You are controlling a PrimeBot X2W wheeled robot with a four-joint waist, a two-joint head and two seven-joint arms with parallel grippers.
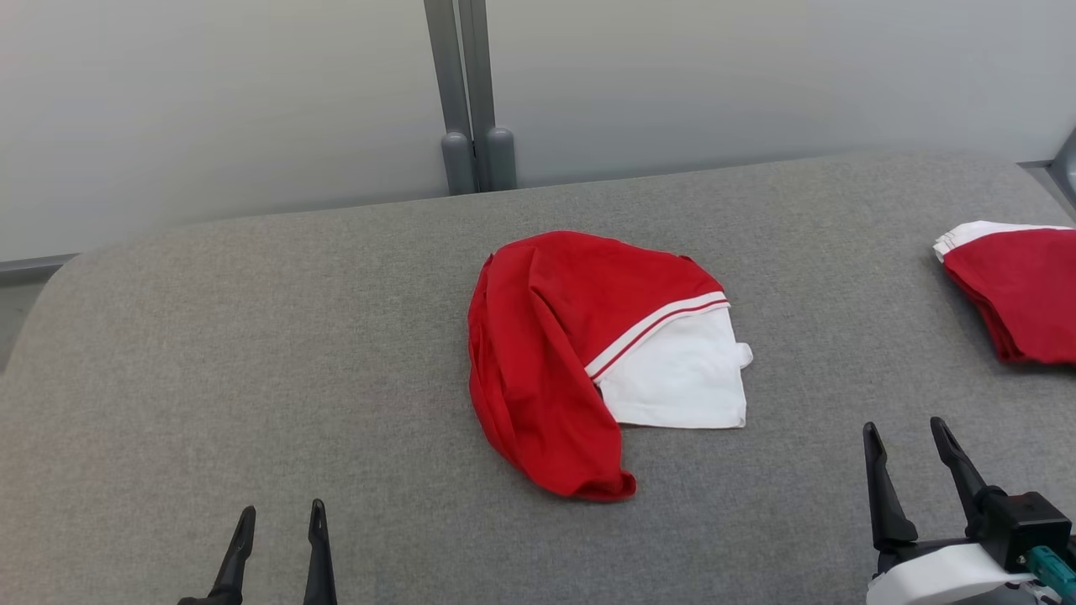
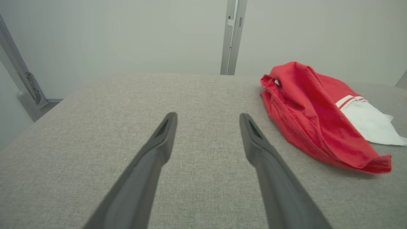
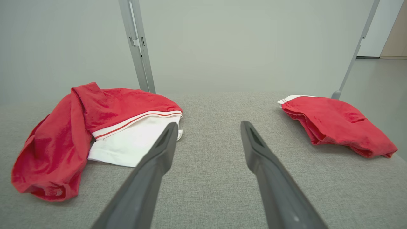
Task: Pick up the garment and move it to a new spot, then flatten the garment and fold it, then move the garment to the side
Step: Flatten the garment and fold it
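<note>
1. A red and white garment [image 1: 580, 353] lies crumpled near the middle of the grey fabric-covered counter [image 1: 252, 353], bunched up rather than spread flat.
2. Its red part is heaped on the robot's left side and trails toward the near edge. A white panel, topped by a white band with a thin red stripe, sticks out on the right.
3. The left tool [image 1: 282, 505] hovers at the near left over bare fabric, its fingers spread apart and empty, well apart from the garment.
4. The right tool [image 1: 904, 423] hangs at the near right, also spread wide and holding nothing, near the white panel but not touching it.
5. A second red piece [image 1: 1021, 290], folded with a white edge showing, rests at the counter's right edge, well apart from the first.
6. Two grey posts [image 1: 471, 92] stand behind the counter against a pale wall [image 1: 210, 101].
</note>
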